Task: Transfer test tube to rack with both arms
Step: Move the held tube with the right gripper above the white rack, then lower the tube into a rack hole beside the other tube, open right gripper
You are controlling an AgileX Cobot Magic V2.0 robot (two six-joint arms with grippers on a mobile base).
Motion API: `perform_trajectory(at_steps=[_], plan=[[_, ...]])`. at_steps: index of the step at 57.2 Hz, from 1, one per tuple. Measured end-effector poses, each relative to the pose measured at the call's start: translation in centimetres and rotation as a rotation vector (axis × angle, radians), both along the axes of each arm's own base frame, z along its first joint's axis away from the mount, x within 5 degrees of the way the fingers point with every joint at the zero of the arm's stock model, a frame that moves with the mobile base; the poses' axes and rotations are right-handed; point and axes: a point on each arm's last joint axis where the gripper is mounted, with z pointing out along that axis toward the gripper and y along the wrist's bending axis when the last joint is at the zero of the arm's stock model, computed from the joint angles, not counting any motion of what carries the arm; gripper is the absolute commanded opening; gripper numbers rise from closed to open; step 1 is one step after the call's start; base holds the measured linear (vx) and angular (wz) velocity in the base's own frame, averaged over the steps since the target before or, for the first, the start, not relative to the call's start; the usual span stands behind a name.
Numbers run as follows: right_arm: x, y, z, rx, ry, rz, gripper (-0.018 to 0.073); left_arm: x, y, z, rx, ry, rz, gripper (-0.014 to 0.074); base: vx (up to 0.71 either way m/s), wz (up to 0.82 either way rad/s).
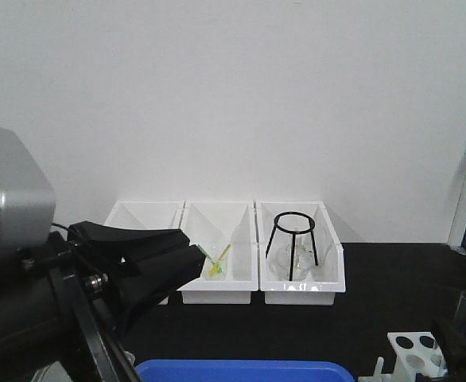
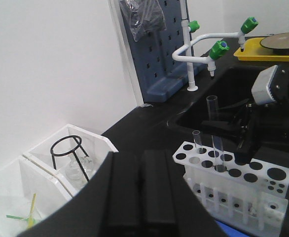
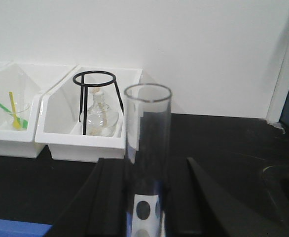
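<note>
Black desk (image 1: 392,278) carrying a white test-tube rack (image 2: 281,178). The left gripper (image 2: 142,192) hovers aside, its jaws pressed together and empty. The right gripper (image 2: 216,129) has its jaws pinching the upright test tube (image 2: 212,104), whose foot appears to enter a rack hole beside a second tube (image 2: 197,140). The handover seems done; lowering and release remain.

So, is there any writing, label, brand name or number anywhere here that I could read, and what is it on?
No readable text in any view.
The white rack, the test tube, the white bins, the blue pegboard, the yellow tray and the grey wrist housing show no lettering, numbers or signs.
</note>
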Motion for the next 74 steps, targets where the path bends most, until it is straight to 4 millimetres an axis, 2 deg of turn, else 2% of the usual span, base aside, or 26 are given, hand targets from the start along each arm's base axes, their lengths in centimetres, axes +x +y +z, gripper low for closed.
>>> perform_trajectory(at_steps=[13,23,43,53,62,74], plan=[[-1.2,-0.3,-1.3,0.011,0.005,-0.011,-0.0008,0.0,0.0,0.0,0.001,0.001,0.0,-0.0004,0.0,0.0],[-0.8,-0.3,-1.8,0.008,0.011,-0.014,-0.0008,0.0,0.0,0.0,0.0,0.0,0.0,-0.0004,0.0,0.0],[0.3,-0.1,-4.5,0.011,0.109,-0.022,-0.0008,0.0,0.0,0.1,-0.004,-0.004,-0.001,-0.0004,0.0,0.0],[0.5,-0.1,-4.9,0.006,0.121,-0.02,0.0002,0.0,0.0,0.1,-0.004,-0.004,-0.001,-0.0004,0.0,0.0],[0.6,0.0,-5.2,0.004,0.133,-0.02,0.0057,0.0,0.0,0.1,-0.004,-0.004,-0.001,-0.0004,0.0,0.0],[0.6,0.0,-5.3,0.002,0.137,-0.021,0.0243,0.0,0.0,0.1,-0.004,-0.004,-0.001,-0.0004,0.0,0.0]])
